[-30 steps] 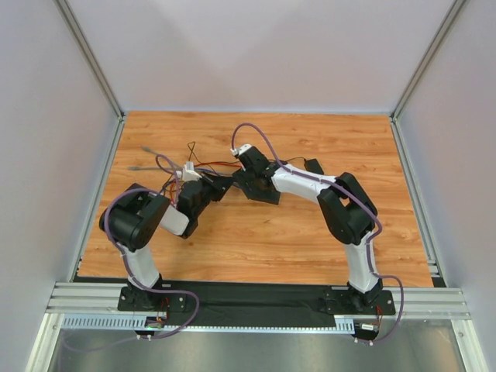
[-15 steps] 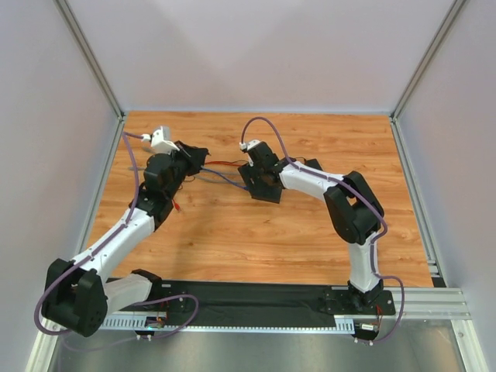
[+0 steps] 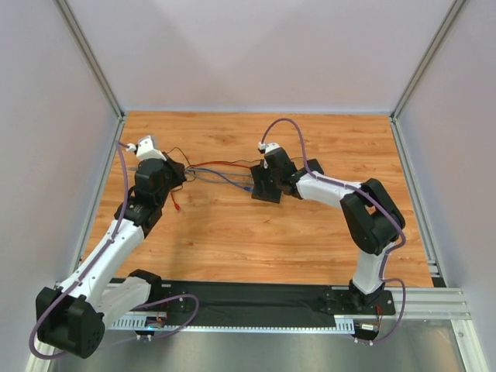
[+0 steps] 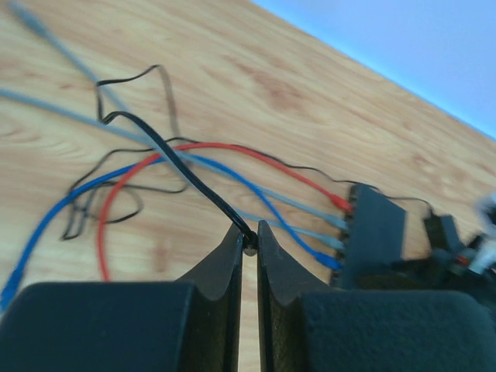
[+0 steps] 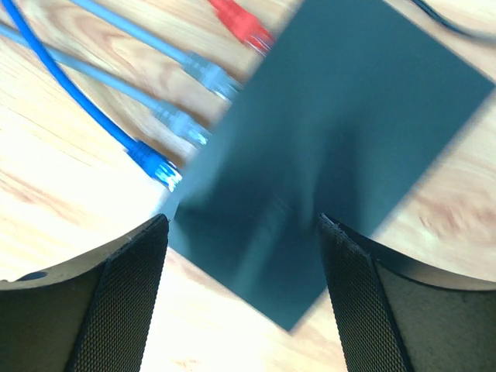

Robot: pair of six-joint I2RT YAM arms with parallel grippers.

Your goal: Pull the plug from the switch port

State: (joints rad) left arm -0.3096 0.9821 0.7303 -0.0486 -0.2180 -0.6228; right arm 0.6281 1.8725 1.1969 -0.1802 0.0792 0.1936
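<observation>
Matte-black switch lies at the middle of the table, cables plugged in, under the right gripper, its fingers spread and apparently not restraining it, while the left gripper pinches a thin black cord already unplugged from the switch.

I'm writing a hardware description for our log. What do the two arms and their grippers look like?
Both the left arm and right arm have white links between bulky black joints, with a purple cable looped along each. The left gripper and right gripper are black; the right's fingers show a fine mesh texture.
</observation>
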